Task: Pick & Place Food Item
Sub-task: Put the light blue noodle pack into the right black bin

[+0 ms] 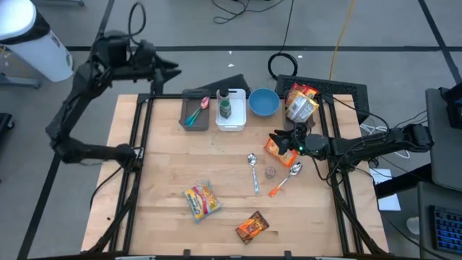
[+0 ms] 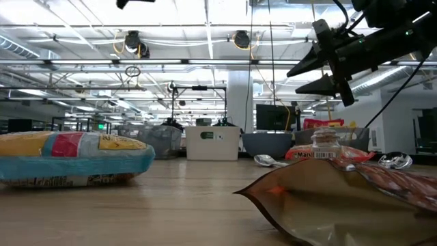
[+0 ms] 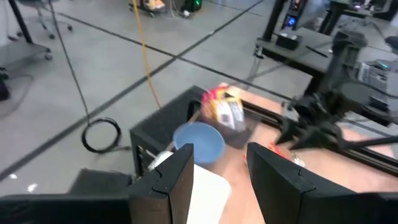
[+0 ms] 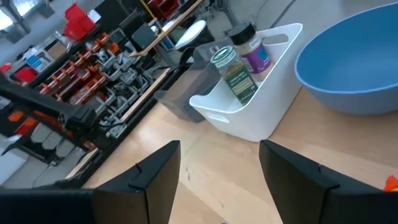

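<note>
Three food packets lie flat on the wooden table: a yellow one (image 1: 202, 201) at near centre, a brown one (image 1: 252, 227) by the near edge, and an orange one (image 1: 273, 146) at the right. My right gripper (image 1: 280, 137) hovers open just above the orange packet and touches nothing; its wrist view (image 4: 219, 149) shows bare wood between the fingers. My left gripper (image 1: 173, 72) hangs open and high beyond the table's far left corner, its fingers (image 3: 180, 168) holding nothing.
Along the far edge stand a grey tray (image 1: 195, 110), a white bin (image 1: 231, 119) with spice bottles and a blue bowl (image 1: 264, 102). A bagged snack (image 1: 302, 101) rests on a dark box at far right. A metal spoon and an orange-handled one (image 1: 286, 180) lie mid-table.
</note>
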Motion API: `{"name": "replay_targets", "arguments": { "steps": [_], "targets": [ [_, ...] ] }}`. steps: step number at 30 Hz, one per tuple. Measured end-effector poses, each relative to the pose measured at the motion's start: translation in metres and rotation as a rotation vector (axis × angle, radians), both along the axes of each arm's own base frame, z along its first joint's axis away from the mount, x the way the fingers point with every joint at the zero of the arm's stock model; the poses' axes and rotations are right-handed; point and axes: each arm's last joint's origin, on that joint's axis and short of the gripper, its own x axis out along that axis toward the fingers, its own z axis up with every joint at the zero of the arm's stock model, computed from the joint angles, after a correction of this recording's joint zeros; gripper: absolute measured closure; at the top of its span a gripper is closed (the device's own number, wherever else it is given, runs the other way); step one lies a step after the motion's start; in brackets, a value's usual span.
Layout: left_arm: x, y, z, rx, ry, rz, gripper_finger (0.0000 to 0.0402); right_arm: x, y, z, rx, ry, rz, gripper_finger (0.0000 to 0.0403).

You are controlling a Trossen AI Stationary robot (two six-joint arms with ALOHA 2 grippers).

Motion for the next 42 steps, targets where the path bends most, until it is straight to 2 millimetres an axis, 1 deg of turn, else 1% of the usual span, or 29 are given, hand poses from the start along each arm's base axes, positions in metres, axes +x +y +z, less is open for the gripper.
{"name": "replay_targets", "arguments": {
  "steps": [6, 12, 15, 18, 23, 26, 29, 32, 35, 39, 42],
  "targets": [
    [-0.012, -0.031, -0.035, -0.05, -0.048, -0.051, 0.0245, 0.0, -0.001, 0.0, 0.011, -0.009, -0.025, 0.019],
    [-0.02, -0.056, -0.069, -0.13, -0.228, -0.093, 0.0245, 0.0, 0.0, 0.0, 0.038, -0.026, -0.031, 0.019],
    [-0.021, -0.067, -0.087, -0.195, -0.307, -0.139, 0.0245, 0.0, 0.0, 0.0, 0.038, -0.026, -0.031, 0.019],
    [-0.017, -0.077, -0.107, -0.279, -0.364, -0.187, 0.0245, 0.0, 0.0, 0.0, 0.032, -0.022, -0.029, 0.019],
    [0.001, -0.09, -0.134, -0.374, -0.447, -0.234, 0.0245, 0.0, 0.0, 0.0, 0.038, -0.021, -0.004, 0.019],
    [0.015, -0.099, -0.147, -0.39, -0.486, -0.229, 0.0245, 0.001, 0.002, -0.001, 0.043, -0.01, 0.072, 0.019],
    [0.03, -0.111, -0.159, -0.434, -0.483, -0.197, 0.0245, 0.002, 0.006, -0.001, 0.062, -0.002, 0.183, 0.019],
    [0.046, -0.125, -0.167, -0.46, -0.445, -0.155, 0.0245, 0.003, 0.011, -0.003, 0.081, 0.019, 0.309, 0.019],
    [0.061, -0.141, -0.173, -0.478, -0.44, -0.126, 0.0245, 0.002, 0.017, -0.007, 0.088, 0.065, 0.38, 0.019],
    [0.08, -0.163, -0.178, -0.509, -0.497, -0.131, 0.0245, 0.001, 0.024, -0.008, 0.087, 0.083, 0.416, 0.019],
    [0.089, -0.178, -0.182, -0.533, -0.53, -0.132, 0.0245, 0.002, 0.026, -0.006, 0.064, 0.066, 0.433, 0.019]
  ]
}}
